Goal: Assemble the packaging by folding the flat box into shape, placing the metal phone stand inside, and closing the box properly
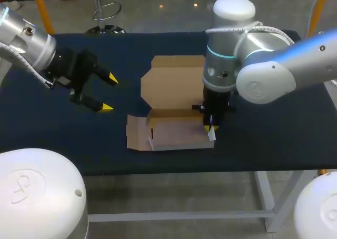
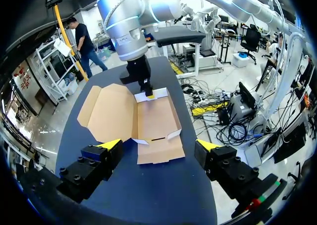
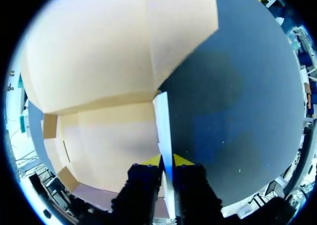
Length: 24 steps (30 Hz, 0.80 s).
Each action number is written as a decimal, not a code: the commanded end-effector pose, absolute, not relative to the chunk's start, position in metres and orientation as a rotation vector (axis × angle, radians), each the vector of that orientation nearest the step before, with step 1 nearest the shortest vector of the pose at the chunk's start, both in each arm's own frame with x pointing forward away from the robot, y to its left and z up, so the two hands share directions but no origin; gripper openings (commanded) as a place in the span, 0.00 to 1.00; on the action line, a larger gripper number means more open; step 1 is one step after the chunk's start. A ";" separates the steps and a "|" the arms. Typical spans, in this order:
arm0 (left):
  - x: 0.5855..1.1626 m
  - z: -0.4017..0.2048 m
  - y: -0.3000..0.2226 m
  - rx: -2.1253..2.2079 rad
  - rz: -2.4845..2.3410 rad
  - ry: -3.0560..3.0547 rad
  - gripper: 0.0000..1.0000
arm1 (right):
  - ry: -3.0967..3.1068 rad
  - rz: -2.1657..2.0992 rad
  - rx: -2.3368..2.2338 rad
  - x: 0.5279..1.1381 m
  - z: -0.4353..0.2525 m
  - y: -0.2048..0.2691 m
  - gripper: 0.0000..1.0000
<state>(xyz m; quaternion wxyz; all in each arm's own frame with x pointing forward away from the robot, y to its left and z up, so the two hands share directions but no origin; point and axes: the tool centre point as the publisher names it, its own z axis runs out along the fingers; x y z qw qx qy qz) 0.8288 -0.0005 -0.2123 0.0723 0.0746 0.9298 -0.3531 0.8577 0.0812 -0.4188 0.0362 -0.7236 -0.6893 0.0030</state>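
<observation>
My right fingers [image 3: 148, 161] are pressed close on the pale side wall [image 3: 163, 121] of the brown cardboard box [image 3: 99, 61], pinching that thin upright panel from both sides at the right end of the tray [image 1: 179, 135]. The tray sits half formed on the dark blue surface [image 1: 279, 128], with a loose flap [image 1: 136, 133] lying flat at its left end. Beyond it, the wide lid [image 1: 176, 83] lies open and flat. My left fingers [image 2: 111, 144] are spread wide, holding nothing, hovering over the surface well apart from the box, to its left.
</observation>
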 end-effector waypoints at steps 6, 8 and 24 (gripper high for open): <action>0.829 -0.211 0.000 0.225 -1.056 2.798 1.00 | -2.138 -0.025 -2.255 0.857 -0.426 0.080 0.13; 0.829 -0.211 0.000 0.225 -1.056 2.798 1.00 | -2.140 -0.015 -2.257 0.857 -0.427 0.080 0.11; 0.829 -0.211 0.000 0.225 -1.056 2.798 1.00 | -2.238 0.151 -2.231 0.861 -0.426 0.079 0.00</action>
